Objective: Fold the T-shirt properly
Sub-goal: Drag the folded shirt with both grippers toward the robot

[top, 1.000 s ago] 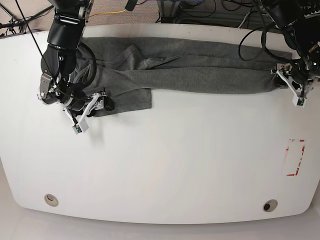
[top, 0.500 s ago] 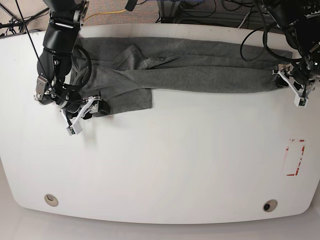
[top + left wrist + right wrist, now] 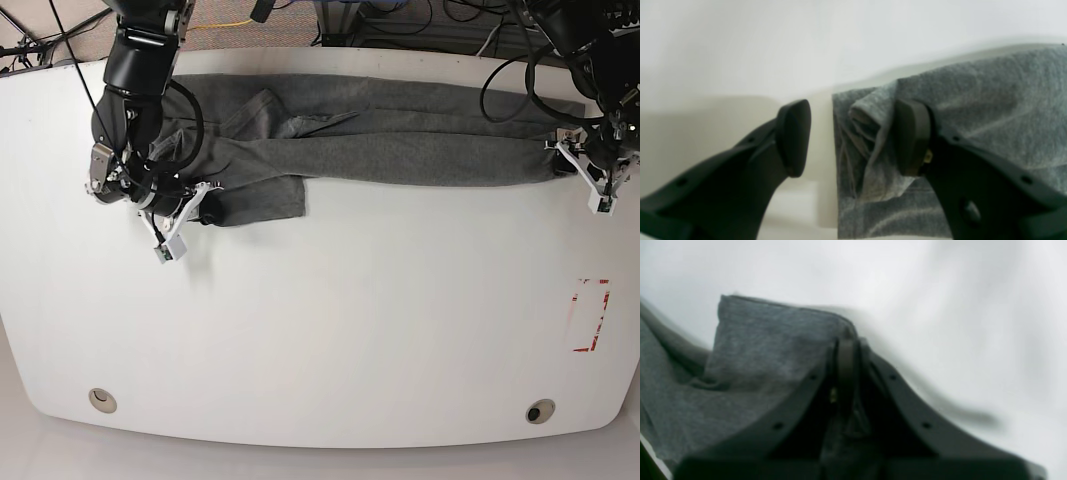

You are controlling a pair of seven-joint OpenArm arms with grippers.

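Pinching soft heather-grey T-shirt (image 3: 400, 140) corner: right gripper (image 3: 846, 350) | left gripper (image 3: 853, 140) jaws wide, straddling bunched hem

The right arm (image 3: 135, 90) comes down from the top left corner of the base view. It is black and bends at the wrist. Its right pincer (image 3: 846, 353) has both fingers pressed tight together, and a grey fold of the T-shirt (image 3: 773, 340) is caught between them. The white camera on this wrist sticks out below it.

The left arm (image 3: 585, 60) comes down from the top right corner of the base view. Its left pincer (image 3: 853, 136) has its two dark fingers (image 3: 793, 136) spread wide apart. One finger rests on the grey cloth. The other finger is beside the cloth's edge, not touching it.
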